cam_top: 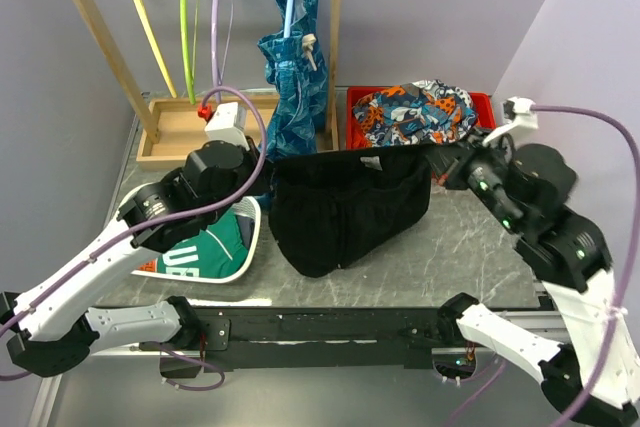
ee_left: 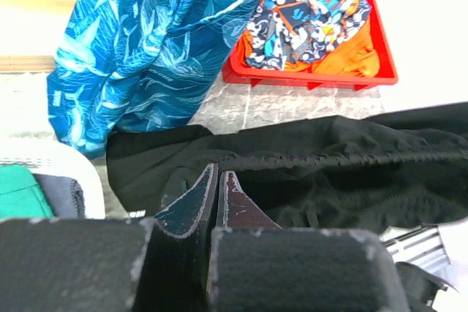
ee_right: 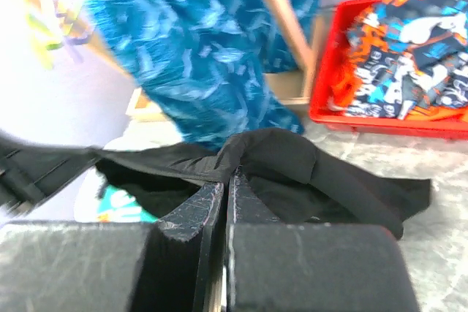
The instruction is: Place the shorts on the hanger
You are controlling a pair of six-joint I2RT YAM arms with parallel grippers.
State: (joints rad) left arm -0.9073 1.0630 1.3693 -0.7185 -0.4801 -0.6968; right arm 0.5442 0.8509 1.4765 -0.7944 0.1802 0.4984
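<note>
The shorts [cam_top: 345, 212] are centre stage over the grey table [cam_top: 470, 257], with the waistband pulled out between the two arms. Left gripper [ee_left: 218, 177]: fingers pressed together, pinching the waistband's edge. Right gripper [ee_right: 227, 180]: jaws together too, with black fabric bunched at their tips. The hanger [cam_top: 222, 17] hangs on the wooden rack [cam_top: 180, 122], well apart from the shorts.

Any writing? There's white lettering on the green garment [cam_top: 205, 252] in the white basket [cam_top: 254, 237], seen only from above, partly covered, with the letters UE readable. The left wrist view picks up a tiny white mark on the shorts, too small to read. Both wrist views catch the teal garment [ee_left: 146, 42] and the red bin [ee_left: 380, 49] of patterned clothes [ee_left: 307, 12]. The hanger shows clearly only from the top.
</note>
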